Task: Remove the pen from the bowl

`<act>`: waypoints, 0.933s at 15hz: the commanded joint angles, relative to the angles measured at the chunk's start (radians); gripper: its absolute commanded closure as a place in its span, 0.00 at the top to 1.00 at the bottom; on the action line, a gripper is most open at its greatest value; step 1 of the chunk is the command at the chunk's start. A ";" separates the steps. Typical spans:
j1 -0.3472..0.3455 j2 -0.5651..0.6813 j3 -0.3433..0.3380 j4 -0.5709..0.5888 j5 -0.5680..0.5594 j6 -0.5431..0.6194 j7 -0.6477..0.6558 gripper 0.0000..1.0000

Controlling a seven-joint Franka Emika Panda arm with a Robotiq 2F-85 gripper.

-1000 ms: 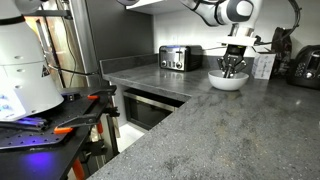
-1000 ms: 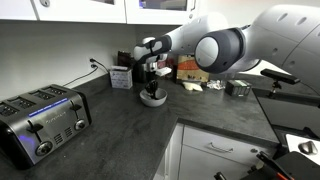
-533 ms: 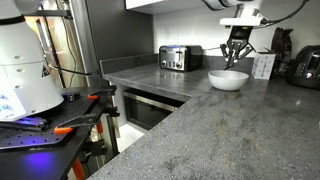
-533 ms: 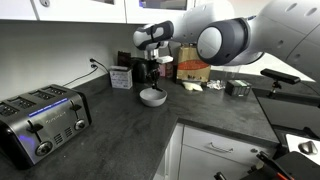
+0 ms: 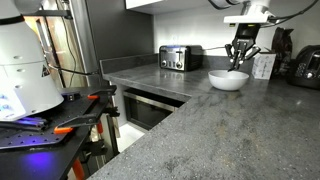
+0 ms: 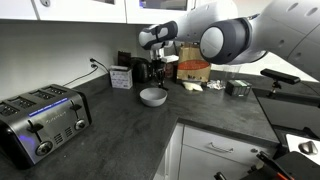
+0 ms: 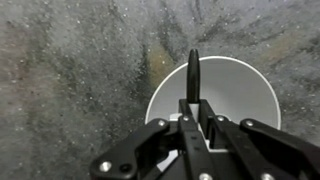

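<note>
The white bowl (image 5: 228, 79) sits on the dark granite counter; it also shows in an exterior view (image 6: 152, 96) and in the wrist view (image 7: 235, 85). My gripper (image 5: 240, 60) hangs well above the bowl, seen also in an exterior view (image 6: 156, 72). In the wrist view my gripper (image 7: 193, 105) is shut on a dark pen (image 7: 193, 72), which sticks out past the fingertips over the bowl's left part. The bowl looks empty inside.
A steel toaster (image 5: 180, 57) stands on the counter, also seen in an exterior view (image 6: 40, 120). A white box (image 5: 264, 66) and a black appliance (image 5: 305, 66) stand behind the bowl. Food packets (image 6: 195, 72) and a small box (image 6: 121, 77) line the back wall.
My gripper has risen from inside the bowl to well above it, carrying the pen up and slightly sideways. The bowl has stayed in place.
</note>
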State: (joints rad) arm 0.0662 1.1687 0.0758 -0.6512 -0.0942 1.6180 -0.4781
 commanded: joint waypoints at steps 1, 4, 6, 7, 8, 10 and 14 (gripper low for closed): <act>-0.026 -0.079 -0.004 -0.086 0.004 0.003 0.018 0.04; -0.047 -0.121 -0.007 -0.140 0.004 -0.005 0.032 0.04; -0.057 -0.164 -0.009 -0.206 0.003 0.002 0.040 0.04; -0.059 -0.188 -0.013 -0.246 0.001 0.009 0.051 0.04; -0.065 -0.214 -0.012 -0.293 0.006 0.017 0.059 0.04; -0.074 -0.272 -0.012 -0.391 0.009 0.034 0.080 0.04; -0.100 -0.372 -0.013 -0.573 0.018 0.066 0.116 0.04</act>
State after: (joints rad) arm -0.0125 0.9499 0.0645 -1.0188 -0.0936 1.6205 -0.4068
